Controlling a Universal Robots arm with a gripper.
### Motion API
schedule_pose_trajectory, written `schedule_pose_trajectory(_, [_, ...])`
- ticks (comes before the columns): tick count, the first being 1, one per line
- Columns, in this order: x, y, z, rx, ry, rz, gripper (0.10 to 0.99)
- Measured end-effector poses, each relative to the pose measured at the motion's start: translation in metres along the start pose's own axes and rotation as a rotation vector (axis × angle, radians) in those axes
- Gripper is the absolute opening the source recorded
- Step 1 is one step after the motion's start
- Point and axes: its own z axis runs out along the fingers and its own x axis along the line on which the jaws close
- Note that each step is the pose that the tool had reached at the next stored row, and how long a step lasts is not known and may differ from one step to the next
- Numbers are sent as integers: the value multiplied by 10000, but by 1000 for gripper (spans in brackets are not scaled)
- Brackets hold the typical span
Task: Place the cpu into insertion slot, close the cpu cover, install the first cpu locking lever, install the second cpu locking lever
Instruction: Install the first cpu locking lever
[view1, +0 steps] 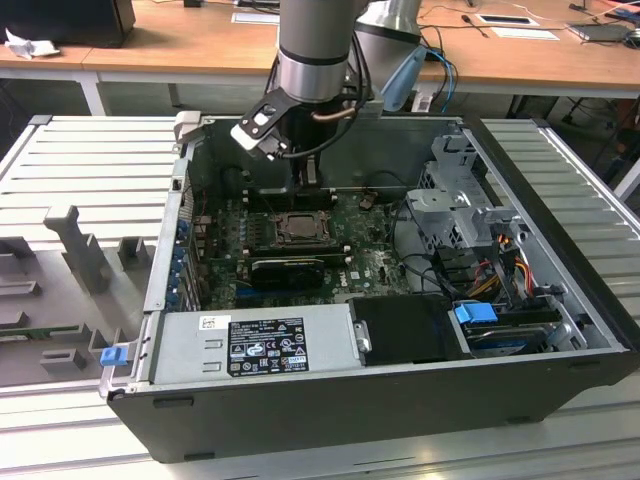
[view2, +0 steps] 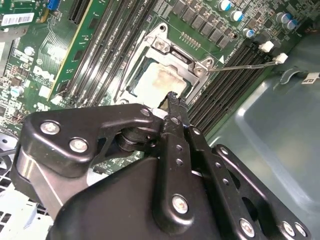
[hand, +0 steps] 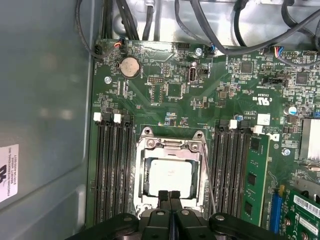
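Open computer case (view1: 300, 420) sits on a slatted table (view1: 90, 160). The arm (view1: 315, 50) reaches down into it over the motherboard (hand: 165, 90).

The cpu (hand: 170, 175) is already seated in the insertion slot (hand: 146, 177), silvery top face up, flat and square to the socket. In the second wrist view the cpu (view2: 157, 82) shows a pale smudge on its top.

The cpu cover (hand: 170, 146) lies down flat over the chip, which shows through its window. Its hinge side with two screws is on the far side of the socket from the fingers. Same cover (view2: 177, 52) in the second wrist view.

A thin wire locking lever (hand: 209, 175) runs along one side of the socket, next to the memory slots (hand: 230, 165). In the second wrist view the lever (view2: 245, 65) angles out from a socket corner over the memory slots, not tucked against the frame.

The gripper (hand: 170, 194) has its fingers pressed together, nothing between them. The tips sit at the socket edge opposite the hinge, just beside the cpu's near edge. In the second wrist view the gripper (view2: 173, 97) tip overlaps the rim of the cover at that edge. Contact with cover or chip: cannot tell.
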Motion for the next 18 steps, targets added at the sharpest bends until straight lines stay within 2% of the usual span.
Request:
schedule_pose_trajectory(2, [3, -1, -71, -1, -1, -1, 106])
schedule_pose_trajectory(4, [5, -2, -103, -5, -1, -1, 106])
schedule_pose_trajectory(6, [5, -3, -106, -22, 1, 0, 106])
schedule_pose_trajectory(8, [5, -3, -107, -40, -62, -5, 106])
schedule_pose_trajectory(10, [5, -3, -106, -64, -67, -30, 106])
schedule_pose_trajectory(18, [5, -3, -106, -30, -84, -1043, 106])
